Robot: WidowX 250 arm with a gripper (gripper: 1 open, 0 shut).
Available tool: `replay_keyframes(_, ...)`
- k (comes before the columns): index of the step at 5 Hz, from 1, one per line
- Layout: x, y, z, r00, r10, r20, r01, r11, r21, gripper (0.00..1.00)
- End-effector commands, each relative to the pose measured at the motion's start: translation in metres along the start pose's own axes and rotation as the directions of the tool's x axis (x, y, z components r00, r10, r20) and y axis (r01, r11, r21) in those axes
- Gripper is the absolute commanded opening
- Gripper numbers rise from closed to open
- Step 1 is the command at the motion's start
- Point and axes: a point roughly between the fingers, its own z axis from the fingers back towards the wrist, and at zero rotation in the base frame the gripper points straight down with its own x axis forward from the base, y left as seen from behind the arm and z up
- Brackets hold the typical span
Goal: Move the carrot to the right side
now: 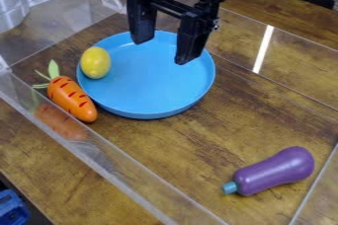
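1. Task: small orange toy carrot w/ dark ridges & green leafy top (71, 97) lies at L of view, just beside round blue plastic plate (154, 77), near yellow toy lemon (95, 63). Not moved to R side; grasp, carry, release all left to do, by my read.
2. Black two-fingered gripper (169, 52): jaws wide apart, nothing between them, over plate.
3. Carrot vs jaws: well apart, off to L & nearer the camera side. Purple toy eggplant (275, 171) sits lower R.

Bright glare, slightly soft detail
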Motion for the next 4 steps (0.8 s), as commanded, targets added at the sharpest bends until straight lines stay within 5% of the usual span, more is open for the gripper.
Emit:
replay_keyframes(1,-0.001,0.001,-0.004,1.0,0.013,-0.008,-0.013,1.0,-0.005,1.0)
replay_keyframes(4,-0.006,0.01,-0.016,0.997,0.075,-0.026,-0.075,0.997,-0.022,1.0)
